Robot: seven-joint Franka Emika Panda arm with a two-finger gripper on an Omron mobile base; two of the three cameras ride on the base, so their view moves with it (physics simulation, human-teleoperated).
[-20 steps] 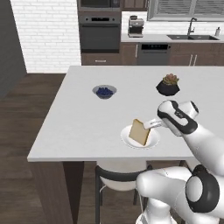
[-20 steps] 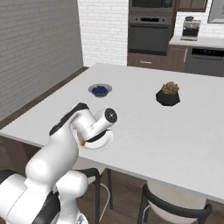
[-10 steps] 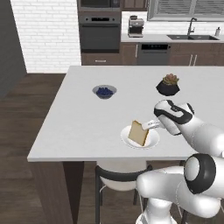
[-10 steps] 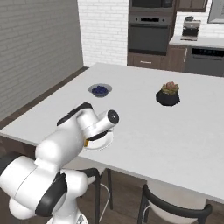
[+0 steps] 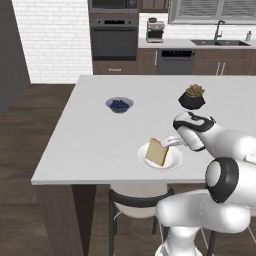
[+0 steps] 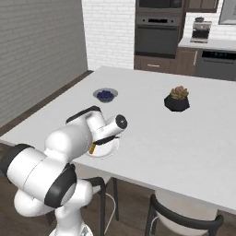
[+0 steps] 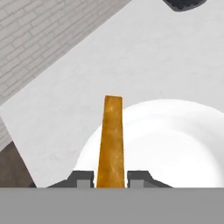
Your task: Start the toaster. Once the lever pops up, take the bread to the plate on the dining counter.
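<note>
Left base view: the bowl of berries [image 5: 119,104] sits on the counter [image 5: 95,135] well beyond and left of the gripper [image 5: 169,142]. The bread [image 5: 157,152] stands on edge on the plate [image 5: 172,161], leaning slightly, with its upper corner at the fingertips. The plate lies near the counter's front edge, directly under the gripper. The potted succulent [image 5: 192,97] stands beyond the gripper, a little to its right. A dark-framed chair [image 5: 134,201] is tucked below the counter edge, under the plate.

Right base view: the arm's white links cover most of the plate [image 6: 107,150]; a strip of brown crust [image 6: 92,148] shows at the plate's left rim. The bowl [image 6: 105,95] lies beyond the hand and the succulent [image 6: 177,98] beyond and to its right, both well apart from it.

Hand view: the gripper [image 7: 110,179] has its jaws set narrow, one dark fingertip [image 7: 82,178] on each side of the bread [image 7: 110,141], which is seen edge-on as a thin brown strip running straight ahead from between them. The tips lie against the slice's two faces, holding it. The plate [image 7: 175,144] spreads beneath and to the right of the slice; the counter [image 7: 96,74] extends ahead to its far edge.
</note>
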